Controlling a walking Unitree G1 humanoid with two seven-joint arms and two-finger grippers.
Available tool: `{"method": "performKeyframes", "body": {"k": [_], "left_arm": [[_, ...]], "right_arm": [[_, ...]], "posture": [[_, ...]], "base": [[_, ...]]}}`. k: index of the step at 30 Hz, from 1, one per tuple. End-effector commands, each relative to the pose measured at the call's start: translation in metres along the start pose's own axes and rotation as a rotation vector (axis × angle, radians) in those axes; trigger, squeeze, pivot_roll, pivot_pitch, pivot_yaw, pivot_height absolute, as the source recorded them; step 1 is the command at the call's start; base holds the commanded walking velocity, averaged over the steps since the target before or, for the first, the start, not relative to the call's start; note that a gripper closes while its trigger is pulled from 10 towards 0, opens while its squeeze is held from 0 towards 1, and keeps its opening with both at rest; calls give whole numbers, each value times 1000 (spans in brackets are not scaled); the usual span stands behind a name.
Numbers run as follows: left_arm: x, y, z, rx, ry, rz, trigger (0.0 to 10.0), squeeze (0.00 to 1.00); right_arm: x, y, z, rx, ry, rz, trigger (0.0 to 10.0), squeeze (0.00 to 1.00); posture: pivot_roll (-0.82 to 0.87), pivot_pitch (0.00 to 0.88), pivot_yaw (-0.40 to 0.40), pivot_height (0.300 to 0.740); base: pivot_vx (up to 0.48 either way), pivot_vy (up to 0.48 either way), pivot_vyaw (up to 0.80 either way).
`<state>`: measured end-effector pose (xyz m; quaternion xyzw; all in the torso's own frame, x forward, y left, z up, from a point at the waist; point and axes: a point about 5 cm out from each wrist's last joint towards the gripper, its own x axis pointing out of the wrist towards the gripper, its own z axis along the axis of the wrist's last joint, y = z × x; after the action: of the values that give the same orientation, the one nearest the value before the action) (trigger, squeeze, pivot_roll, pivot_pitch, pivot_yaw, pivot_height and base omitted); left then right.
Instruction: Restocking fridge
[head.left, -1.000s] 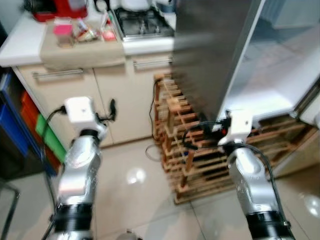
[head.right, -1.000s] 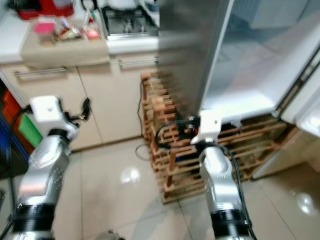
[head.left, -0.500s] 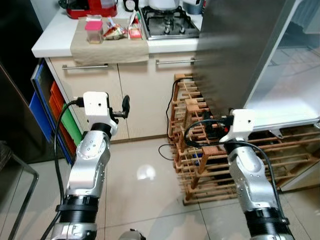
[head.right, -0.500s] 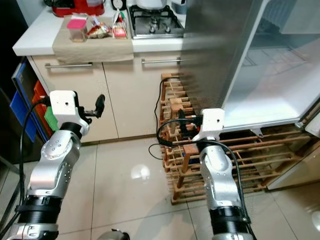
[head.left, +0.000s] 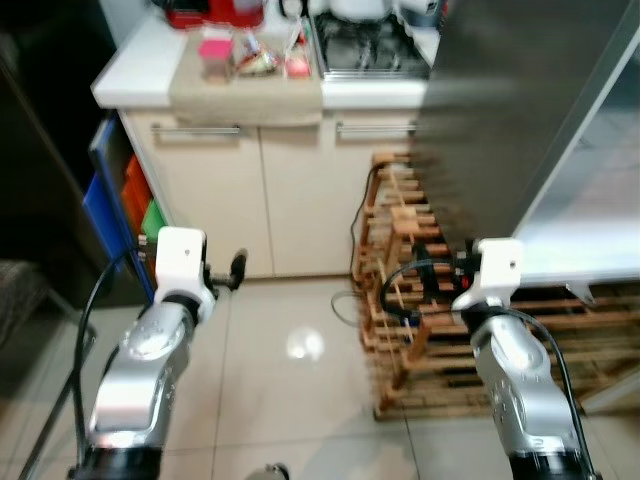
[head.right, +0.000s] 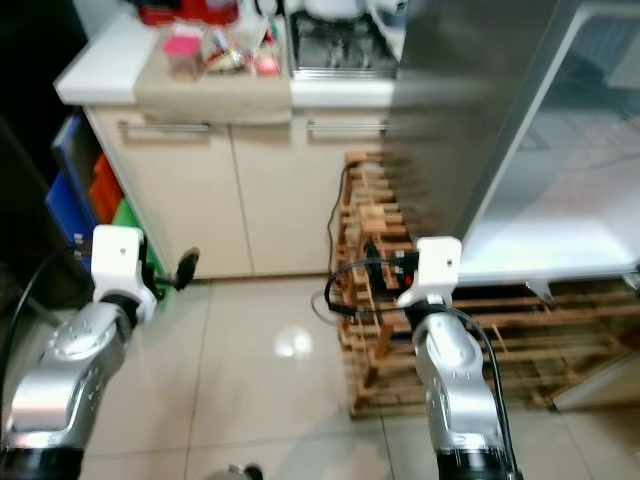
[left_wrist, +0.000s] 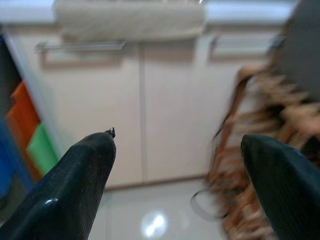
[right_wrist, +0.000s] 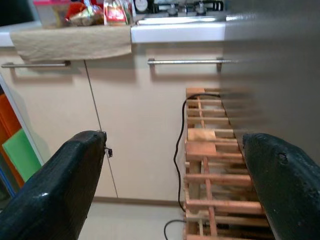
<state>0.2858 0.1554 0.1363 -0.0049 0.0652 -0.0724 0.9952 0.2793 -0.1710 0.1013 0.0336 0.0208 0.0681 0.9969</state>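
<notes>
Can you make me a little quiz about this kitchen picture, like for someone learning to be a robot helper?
1. True or false: the left gripper is holding food.
2. What stands on the floor beside the open fridge door? A) a wooden rack B) a chair C) a bucket
3. Fill in: the snacks sit on a beige ____ hanging over the counter edge.

Key: 1 false, both it and the right gripper are open and empty. 2 A, the wooden rack. 3 cloth.
</notes>
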Motion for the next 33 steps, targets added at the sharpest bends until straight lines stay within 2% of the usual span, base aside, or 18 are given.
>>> {"method": "performKeyframes", "body": {"k": [1,10,14,17,21,22,27,33], "left_arm": [[-1,8,-1,12,8,36,10000,0],[-2,8,6,63,-15,52,10000,0],[5,11,15,68,-72,55,10000,0],[13,15,37,67,-199,45,10000,0],[16,13,46,59,-249,27,10000,0],[17,8,52,81,-282,-12,10000,0],[21,7,53,75,-288,-17,10000,0],[23,9,55,74,-297,-11,10000,0]], "right_arm": [[5,4,5,-3,-19,21,10000,78],[-4,0,2,7,9,-4,10000,90],[2,-2,4,-9,4,-41,10000,31],[6,0,16,-49,-65,-40,10000,31],[9,4,22,-65,-99,-36,10000,39],[13,8,26,-67,-110,-33,10000,43],[17,11,24,-46,-108,-32,10000,51],[19,17,26,-49,-128,-10,10000,43]], "posture": [[14,0,-31,740],[10,0,-27,740],[4,0,-25,740],[-3,0,-20,740],[-5,0,-17,740],[-4,0,-10,740],[-1,0,-2,740],[4,0,-1,740]], "base": [[0,0,519],[0,0,517],[0,0,325],[312,100,0],[404,141,0],[428,0,0],[444,0,-628],[446,0,0]]}}
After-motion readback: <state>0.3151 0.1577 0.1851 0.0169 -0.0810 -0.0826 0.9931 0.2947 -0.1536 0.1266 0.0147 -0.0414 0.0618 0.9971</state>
